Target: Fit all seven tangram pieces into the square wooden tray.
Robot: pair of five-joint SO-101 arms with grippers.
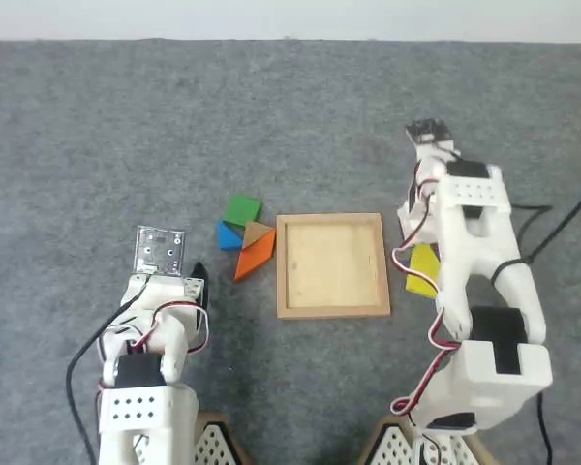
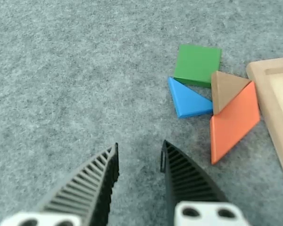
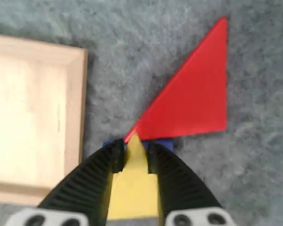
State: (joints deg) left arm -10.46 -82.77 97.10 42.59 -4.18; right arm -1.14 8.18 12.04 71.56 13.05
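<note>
Left gripper [image 2: 139,146] hangs near-left, jaws apart, facing the orange piece [image 2: 233,122], ready for it, I reckon | my right gripper [image 3: 134,148] clamps the yellow piece [image 3: 132,188] by its tip, just right of the wooden tray [image 1: 331,310], handy for sliding in | red triangle [image 3: 193,99] touching it, farther | nothing fitted yet.

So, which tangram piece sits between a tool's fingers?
The yellow piece: the right tool grips its tip, while the red triangle beside it lies free.
</note>
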